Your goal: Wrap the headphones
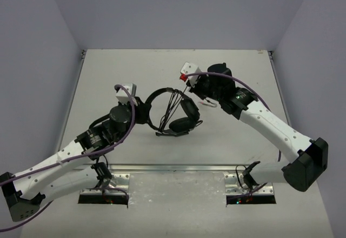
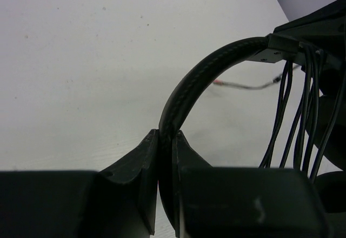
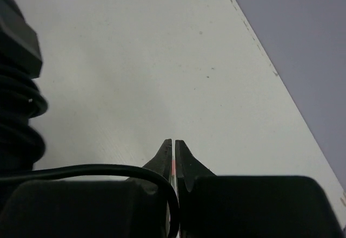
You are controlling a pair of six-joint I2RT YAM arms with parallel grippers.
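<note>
1. Currently the left gripper (image 2: 166, 136) is clamped on the headband (image 2: 216, 59) of the headphones (image 1: 183, 123), one finger on each side of the padded arc; the ear cups (image 1: 189, 108) sit beyond its fingertips, toward the right arm
2. The right gripper (image 3: 173, 143) has its fingers pressed together on the cord (image 3: 81, 169), which curves in from its left and drops between them. A red sliver shows in the seam — what it is I cannot tell
3. Several turns of cord run side by side across the far end of the headband, past the left gripper's tips, so I judge the winding well along but not finished
4. For a good next turn, the left grip should be firm and level, so the band serves as a fixed spool
5. The right gripper should carry the cord round under light tension, laying each turn beside the last — slack would let loops slide off, while too hard a pull could drag the band out of the left fingers
6. A thin red-tipped lead (image 2: 243, 85) hangs in the air beyond the band; whether it is the cord's free end is unclear, so take care it does not snag
</note>
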